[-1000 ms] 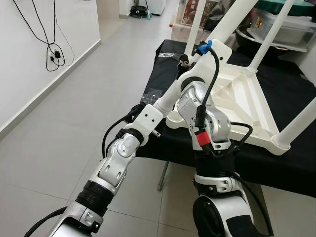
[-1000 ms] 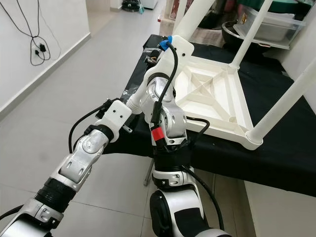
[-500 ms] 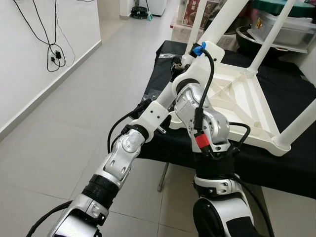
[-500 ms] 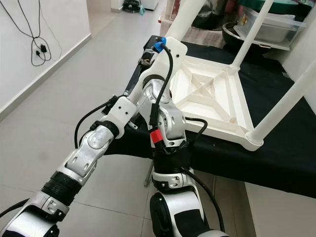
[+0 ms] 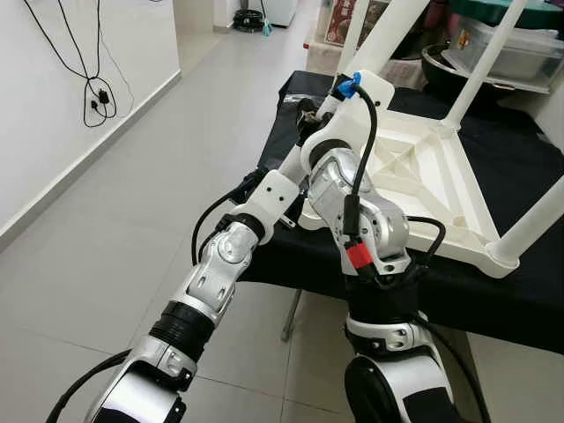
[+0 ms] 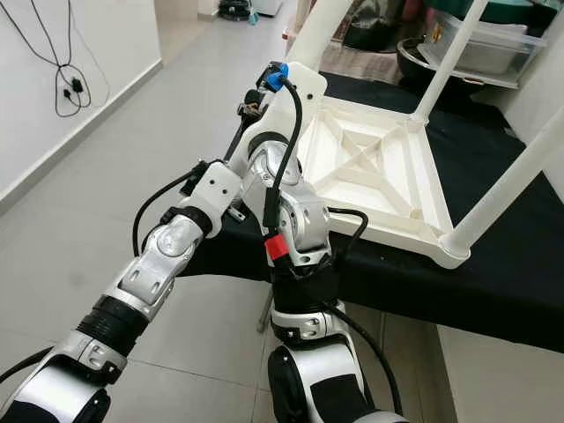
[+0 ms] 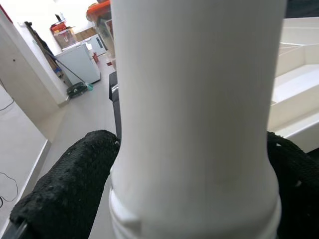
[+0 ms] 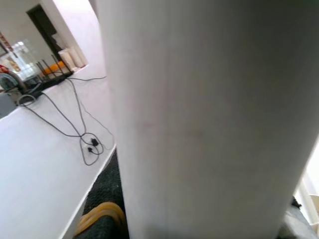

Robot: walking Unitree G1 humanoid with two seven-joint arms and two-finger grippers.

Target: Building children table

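A white children's table (image 5: pixel 423 167) lies upside down on a black-covered table (image 5: pixel 529 167), its legs pointing up. Both my arms reach to the near-left leg (image 5: pixel 392 35). My left gripper (image 5: pixel 307 110) sits at the base of that leg. In the left wrist view its black padded fingers (image 7: pixel 65 199) press on either side of the white leg (image 7: pixel 199 99). My right wrist (image 5: pixel 368 88), with its blue cable plug, is pressed against the same leg. The leg (image 8: pixel 209 124) stands very close in the right wrist view, and one of that gripper's fingers shows beside it.
Three more white legs rise at the back (image 5: pixel 489 57), the front right (image 5: pixel 529 220) and the far left (image 5: pixel 352 35). Bins and a bowl (image 5: pixel 507 53) stand behind. Tiled floor (image 5: pixel 132 203) lies open to the left, where cables (image 5: pixel 95 92) hang on a wall.
My left arm has barely moved and its gripper is still at the base of the leg. The right wrist has shifted slightly left.
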